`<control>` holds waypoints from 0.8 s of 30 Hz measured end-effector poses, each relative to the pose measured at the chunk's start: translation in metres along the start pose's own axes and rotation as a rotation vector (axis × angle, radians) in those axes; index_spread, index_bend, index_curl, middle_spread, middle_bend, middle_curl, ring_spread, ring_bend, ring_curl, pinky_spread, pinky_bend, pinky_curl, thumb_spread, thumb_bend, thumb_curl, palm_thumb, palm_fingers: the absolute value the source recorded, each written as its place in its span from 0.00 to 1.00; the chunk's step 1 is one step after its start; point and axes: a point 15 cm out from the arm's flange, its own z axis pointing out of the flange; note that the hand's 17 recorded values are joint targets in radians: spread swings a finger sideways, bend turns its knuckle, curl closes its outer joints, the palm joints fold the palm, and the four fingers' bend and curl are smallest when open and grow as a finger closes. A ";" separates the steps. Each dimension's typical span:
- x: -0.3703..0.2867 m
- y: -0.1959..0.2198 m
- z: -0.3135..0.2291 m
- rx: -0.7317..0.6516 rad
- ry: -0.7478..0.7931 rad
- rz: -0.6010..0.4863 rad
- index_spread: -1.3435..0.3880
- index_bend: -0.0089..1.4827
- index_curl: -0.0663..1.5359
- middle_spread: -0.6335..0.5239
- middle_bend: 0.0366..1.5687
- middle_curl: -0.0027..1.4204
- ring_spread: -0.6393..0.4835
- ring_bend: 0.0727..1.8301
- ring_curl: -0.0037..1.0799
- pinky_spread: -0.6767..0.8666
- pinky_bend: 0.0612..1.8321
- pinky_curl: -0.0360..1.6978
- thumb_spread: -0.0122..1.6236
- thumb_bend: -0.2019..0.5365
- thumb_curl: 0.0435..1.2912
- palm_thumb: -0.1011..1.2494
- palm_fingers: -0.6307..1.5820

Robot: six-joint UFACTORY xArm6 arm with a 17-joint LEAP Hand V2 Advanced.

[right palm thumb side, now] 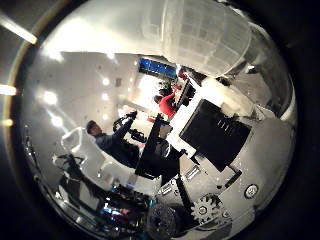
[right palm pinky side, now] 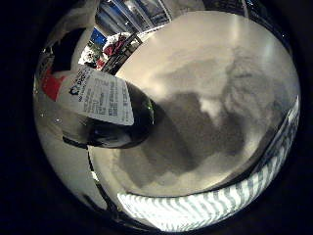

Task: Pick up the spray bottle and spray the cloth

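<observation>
The spray bottle [right palm pinky side: 98, 98] sits right against my palm; it has a white printed label with a red patch and a dark rounded base. Its pale translucent body [right palm thumb side: 205, 35] also fills one edge of the thumb side view. White and black fingers [right palm thumb side: 215, 130] of my right hand [right palm thumb side: 220, 165] curl up beside the bottle and hold it. The bottle hangs above the white table [right palm pinky side: 220, 54], where a broad shadow falls. A grey-and-white striped cloth [right palm pinky side: 205, 205] lies flat on the table below the bottle, near the table's edge.
Beyond the table's far edge stands a dark frame [right palm pinky side: 122, 49], with the room behind it. The thumb side view looks out into the room, where a dark stand [right palm thumb side: 150, 155] and other equipment are.
</observation>
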 end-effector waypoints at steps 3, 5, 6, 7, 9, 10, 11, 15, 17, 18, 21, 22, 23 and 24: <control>0.004 0.000 -0.001 -0.006 0.022 -0.008 0.64 0.59 0.50 0.47 0.76 0.41 0.44 0.72 0.50 0.25 0.51 0.63 0.49 0.22 0.56 0.68 0.77; 0.005 0.002 -0.001 -0.016 0.029 -0.012 0.63 0.44 0.48 0.46 0.66 0.38 0.43 0.70 0.48 0.20 0.52 0.59 0.46 0.23 0.56 0.68 0.68; 0.005 0.003 -0.002 -0.026 0.034 -0.015 0.61 0.35 0.47 0.46 0.61 0.37 0.42 0.69 0.48 0.18 0.55 0.58 0.46 0.23 0.55 0.68 0.62; 0.006 0.005 -0.003 -0.038 0.040 -0.018 0.61 0.33 0.46 0.45 0.60 0.37 0.42 0.69 0.47 0.17 0.55 0.57 0.47 0.23 0.55 0.68 0.61; 0.008 0.012 -0.004 -0.072 0.055 -0.022 0.55 0.27 0.42 0.45 0.50 0.33 0.42 0.62 0.43 0.21 0.47 0.55 0.54 0.23 0.51 0.67 0.42; 0.009 0.014 -0.006 -0.087 0.064 -0.023 0.53 0.27 0.40 0.45 0.48 0.32 0.42 0.59 0.40 0.24 0.44 0.53 0.57 0.23 0.49 0.66 0.41; 0.010 0.017 -0.008 -0.103 0.073 -0.025 0.53 0.27 0.40 0.47 0.43 0.30 0.43 0.55 0.39 0.29 0.41 0.53 0.59 0.23 0.48 0.65 0.33; 0.009 0.020 -0.017 -0.139 0.100 -0.028 0.52 0.21 0.33 0.52 0.30 0.25 0.50 0.36 0.26 0.54 0.29 0.43 0.63 0.23 0.40 0.60 0.26; 0.007 0.015 -0.025 -0.142 0.117 -0.042 0.51 0.20 0.32 0.53 0.26 0.24 0.51 0.31 0.24 0.59 0.25 0.40 0.63 0.23 0.37 0.59 0.26; 0.004 0.011 -0.032 -0.136 0.127 -0.048 0.51 0.18 0.31 0.53 0.24 0.23 0.52 0.29 0.22 0.61 0.23 0.37 0.64 0.24 0.36 0.59 0.27; 0.002 0.007 -0.047 -0.138 0.152 -0.060 0.51 0.15 0.29 0.53 0.19 0.22 0.54 0.23 0.20 0.65 0.19 0.33 0.64 0.24 0.33 0.59 0.29; 0.002 0.007 -0.052 -0.139 0.160 -0.059 0.51 0.15 0.29 0.53 0.19 0.22 0.54 0.22 0.20 0.65 0.18 0.32 0.64 0.24 0.32 0.59 0.30; 0.004 0.008 -0.057 -0.143 0.171 -0.056 0.51 0.14 0.28 0.53 0.17 0.22 0.54 0.21 0.20 0.66 0.18 0.31 0.64 0.24 0.32 0.59 0.30; 0.007 0.010 -0.062 -0.149 0.182 -0.051 0.51 0.14 0.28 0.53 0.17 0.22 0.54 0.20 0.19 0.66 0.17 0.30 0.64 0.24 0.31 0.58 0.30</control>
